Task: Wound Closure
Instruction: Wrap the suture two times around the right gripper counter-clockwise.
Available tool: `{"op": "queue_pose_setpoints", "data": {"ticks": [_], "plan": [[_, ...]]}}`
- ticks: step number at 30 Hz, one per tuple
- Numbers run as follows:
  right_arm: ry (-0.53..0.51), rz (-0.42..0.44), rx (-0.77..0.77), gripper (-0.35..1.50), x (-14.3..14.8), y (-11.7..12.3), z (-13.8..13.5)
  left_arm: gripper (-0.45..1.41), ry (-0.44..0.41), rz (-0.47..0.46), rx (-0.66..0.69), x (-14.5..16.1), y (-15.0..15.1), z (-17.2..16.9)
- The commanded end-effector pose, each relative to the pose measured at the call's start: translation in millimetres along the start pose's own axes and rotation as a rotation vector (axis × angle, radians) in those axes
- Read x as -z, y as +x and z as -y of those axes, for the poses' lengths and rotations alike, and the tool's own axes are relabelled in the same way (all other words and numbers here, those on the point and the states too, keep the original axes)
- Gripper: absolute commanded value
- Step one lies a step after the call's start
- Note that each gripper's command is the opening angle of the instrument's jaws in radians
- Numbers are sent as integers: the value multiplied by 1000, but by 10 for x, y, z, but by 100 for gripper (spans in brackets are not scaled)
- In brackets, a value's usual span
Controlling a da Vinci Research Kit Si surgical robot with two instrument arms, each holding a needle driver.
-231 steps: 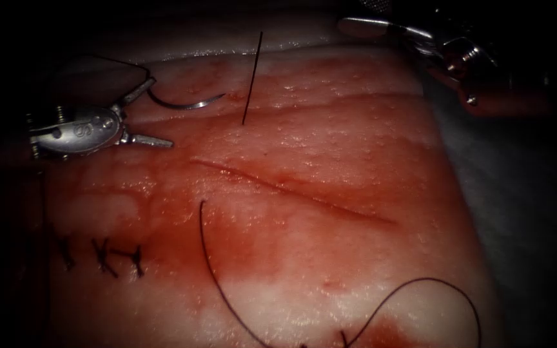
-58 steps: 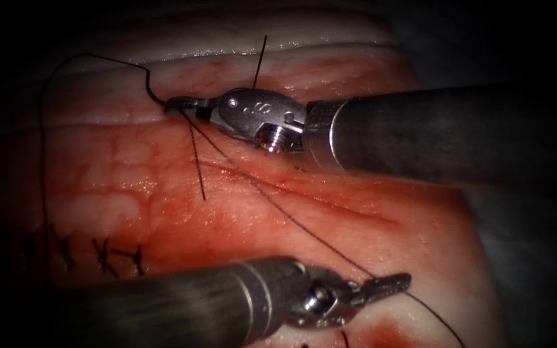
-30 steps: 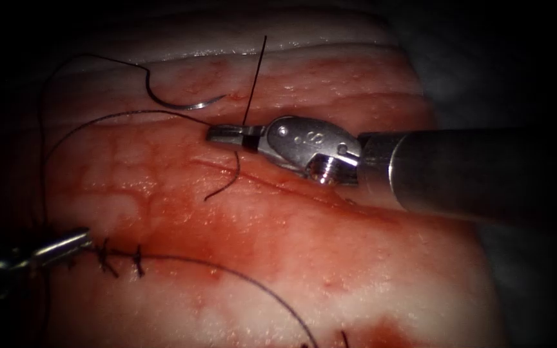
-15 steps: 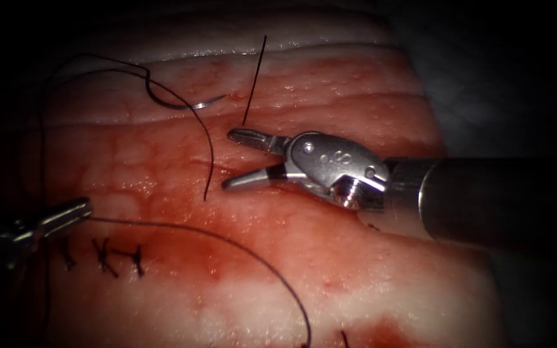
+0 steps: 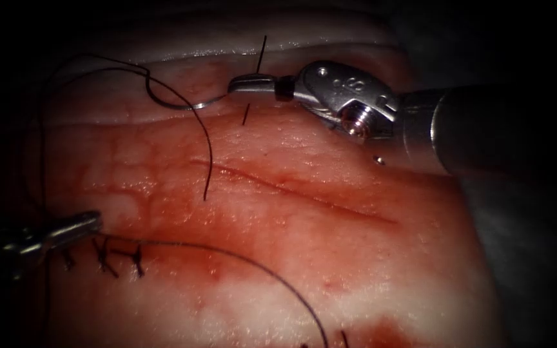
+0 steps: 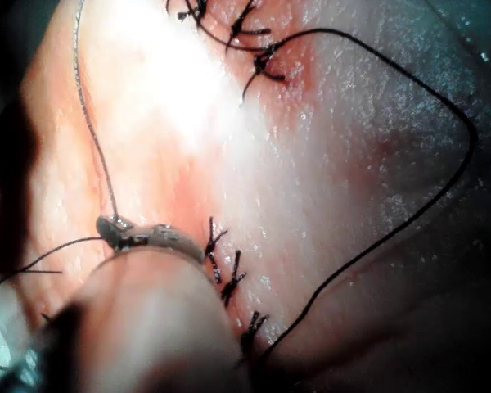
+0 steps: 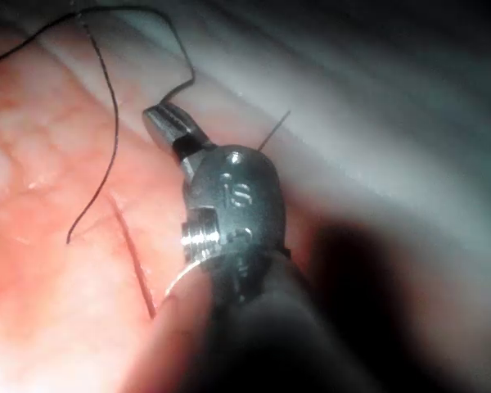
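Note:
The curved needle lies flat on the tissue, not in it, beyond the left end of the cut. My right tool reaches in over the right edge, jaws shut on the needle at its tip end; the needle curves away from the right tool. A straight thread end stands behind those jaws. My left tool sits low on the left, shut on the thread. In the left wrist view the thread runs up from the left tool.
Finished stitches cross an older closed cut beside the left tool, also seen as stitches. A loose thread tail hangs down across the needle toward the cut. Red fluid wets the tissue around the cut.
The right tool rose from over the cut, where its jaws stood open, to the needle's tip and shut there. The needle and the left tool stayed almost still.

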Motion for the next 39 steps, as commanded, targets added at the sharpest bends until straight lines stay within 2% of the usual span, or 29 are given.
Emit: {"op": "queue_pose_setpoints", "data": {"ticks": [1, 8, 14, 17, 23, 26, 32, 36, 39], "plan": [[44, 8, 16, -35, -33, -7, -11, -45, -3, -12, 1, -8, 0, -2], [163, -16, 108, -35, -85, -43, -28, -45, -23, -76, -2, -5, 7, 4], [261, -34, 137, -35, -116, -78, -18, -45, -54, -157, -8, -4, 9, 13], [343, -107, 94, -35, -123, -87, -9, -45, -70, -199, 49, -6, 4, 20], [442, -260, 36, -35, -117, -70, 7, -45, -143, -290, 179, -22, -24, 26], [478, -294, 12, -35, -108, -54, 17, -45, -196, -345, 251, -34, -40, 23], [521, -329, -23, -35, -95, -29, 43, -45, -301, -435, 344, -63, -72, 6], [491, -329, -40, -35, -92, -19, 59, -45, -333, -412, 340, -85, -90, -1], [455, -279, -33, -35, -92, -19, 66, -45, -351, -408, 335, -100, -94, -3]]}}
